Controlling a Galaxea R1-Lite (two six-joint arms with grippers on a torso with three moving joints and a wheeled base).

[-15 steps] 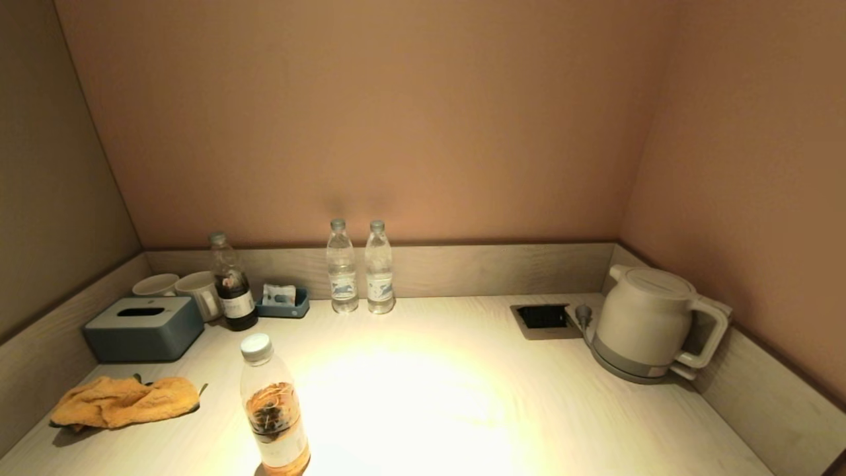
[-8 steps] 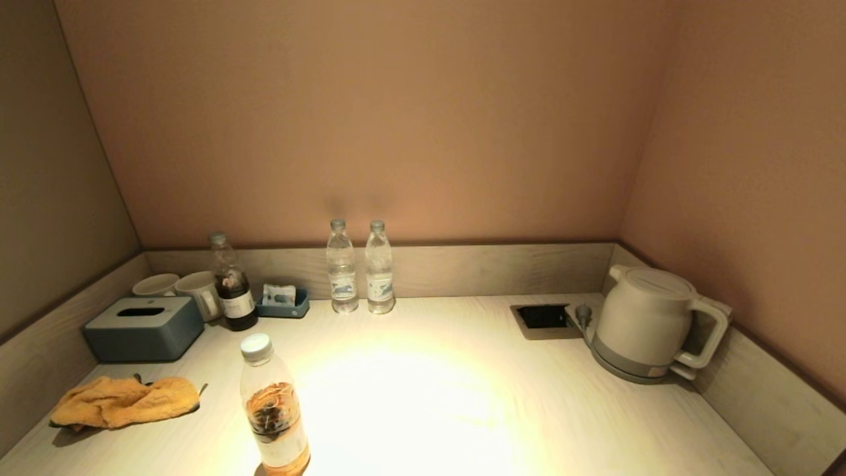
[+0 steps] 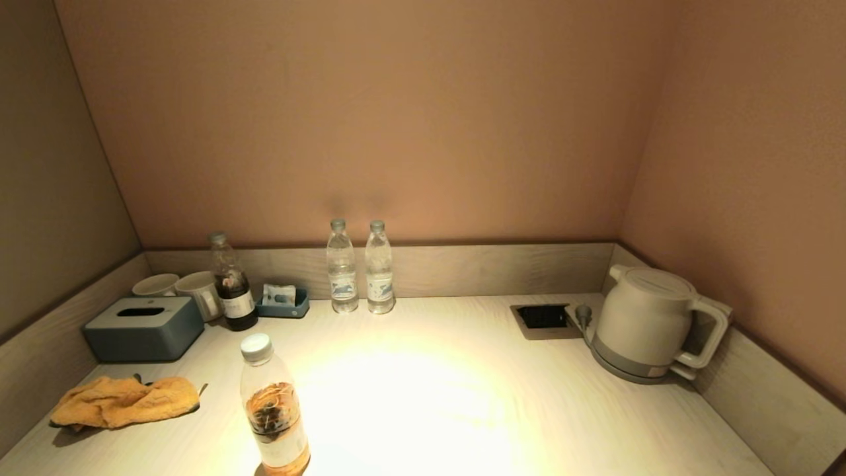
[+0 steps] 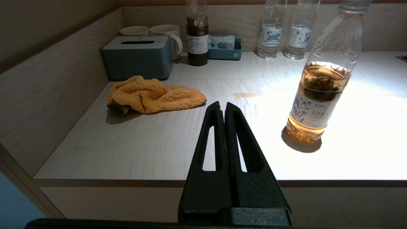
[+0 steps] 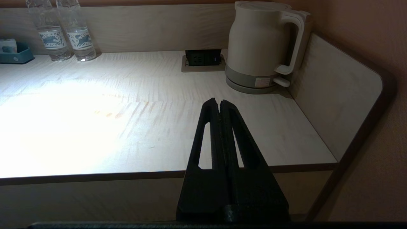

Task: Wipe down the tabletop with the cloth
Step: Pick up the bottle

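An orange cloth (image 3: 125, 400) lies crumpled on the pale wooden tabletop (image 3: 462, 396) at the front left, in front of the tissue box; it also shows in the left wrist view (image 4: 152, 94). A small brownish stain (image 4: 246, 94) marks the tabletop between cloth and tea bottle. My left gripper (image 4: 222, 106) is shut and empty, held off the table's front edge, short of the cloth. My right gripper (image 5: 219, 102) is shut and empty, off the front edge on the right side. Neither arm shows in the head view.
A tea bottle (image 3: 273, 404) stands near the front, right of the cloth. A grey-blue tissue box (image 3: 143, 328), two mugs (image 3: 178, 287), a dark bottle (image 3: 231, 291), a small blue tray (image 3: 283, 303) and two water bottles (image 3: 360, 268) line the back. A kettle (image 3: 651, 324) and socket recess (image 3: 543, 318) are at the right.
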